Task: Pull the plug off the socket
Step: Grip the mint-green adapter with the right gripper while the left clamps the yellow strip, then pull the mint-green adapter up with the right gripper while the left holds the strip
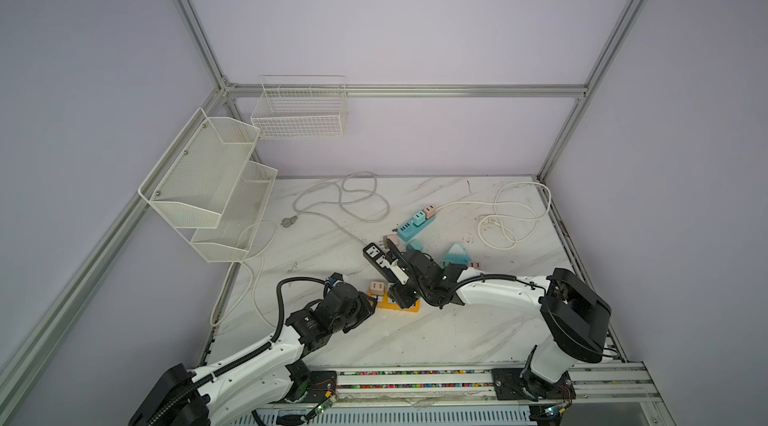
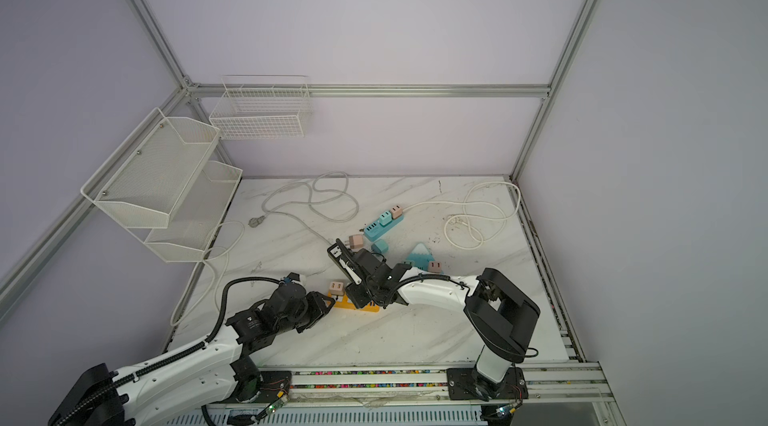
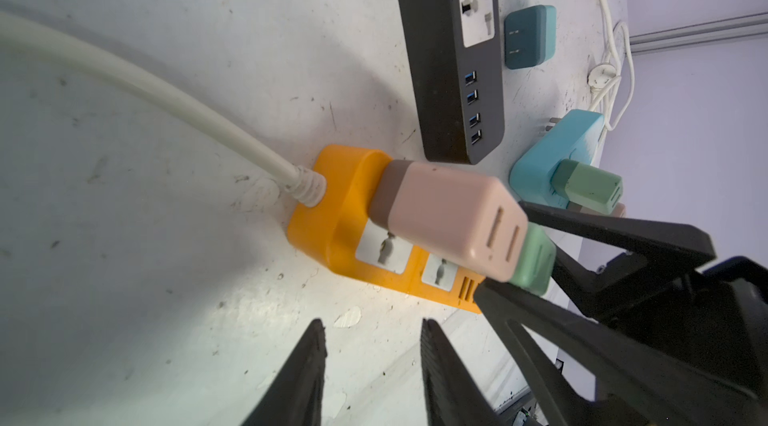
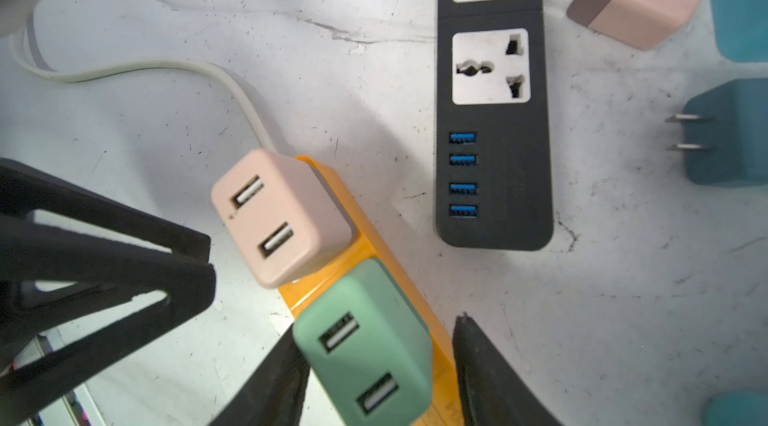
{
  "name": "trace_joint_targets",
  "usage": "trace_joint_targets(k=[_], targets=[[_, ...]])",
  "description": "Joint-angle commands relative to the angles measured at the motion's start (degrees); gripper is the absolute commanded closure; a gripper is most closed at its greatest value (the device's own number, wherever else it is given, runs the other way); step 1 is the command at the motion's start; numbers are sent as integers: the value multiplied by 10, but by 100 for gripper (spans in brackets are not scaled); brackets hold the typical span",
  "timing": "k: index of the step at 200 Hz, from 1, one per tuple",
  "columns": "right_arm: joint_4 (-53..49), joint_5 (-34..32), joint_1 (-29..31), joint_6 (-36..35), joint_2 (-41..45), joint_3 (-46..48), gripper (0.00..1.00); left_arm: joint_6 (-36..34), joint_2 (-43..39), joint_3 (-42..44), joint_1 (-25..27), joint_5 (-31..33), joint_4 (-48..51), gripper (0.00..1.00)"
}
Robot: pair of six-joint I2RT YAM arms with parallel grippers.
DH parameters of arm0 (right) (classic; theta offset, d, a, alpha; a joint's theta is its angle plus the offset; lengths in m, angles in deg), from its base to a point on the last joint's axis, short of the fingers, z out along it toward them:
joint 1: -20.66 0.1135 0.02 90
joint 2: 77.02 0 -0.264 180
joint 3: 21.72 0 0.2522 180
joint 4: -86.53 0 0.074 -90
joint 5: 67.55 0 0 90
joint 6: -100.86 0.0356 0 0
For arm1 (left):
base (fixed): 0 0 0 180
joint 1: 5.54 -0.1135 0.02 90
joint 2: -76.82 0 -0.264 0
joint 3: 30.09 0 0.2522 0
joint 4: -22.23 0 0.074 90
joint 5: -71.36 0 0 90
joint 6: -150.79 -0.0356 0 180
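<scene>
Behind the left tool (image 3: 372,322) and right tool (image 4: 378,322), ribbed black cables (image 1: 281,307) run along white arms (image 1: 249,370) with black joints. Tool fingers (image 3: 307,374) are black and pointed.

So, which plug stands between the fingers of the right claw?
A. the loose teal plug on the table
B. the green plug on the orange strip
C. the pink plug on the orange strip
B: in the right wrist view the right claw straddles the green plug on the orange strip; the pink plug stands outside its fingers.
</scene>
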Motion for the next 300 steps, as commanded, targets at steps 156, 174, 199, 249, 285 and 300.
trace_joint_targets(k=[156, 174, 199, 249, 285, 300], targets=[[-4, -39, 52, 42, -41, -4, 56, 5, 66, 21, 3, -20, -68, 57], [-7, -40, 52, 33, -45, -6, 56, 6, 73, 23, 3, -15, -75, 57], [-8, -36, 52, 28, -53, -11, 56, 5, 89, 22, 3, -25, -97, 57], [-10, -41, 52, 16, -62, -19, 56, -3, 117, 20, 3, -28, -101, 59], [-14, -42, 52, 4, -75, -27, 57, -2, 138, 21, 4, -17, -67, 60], [-13, -41, 52, 2, -79, -28, 59, -3, 145, 22, 3, -16, -62, 61]])
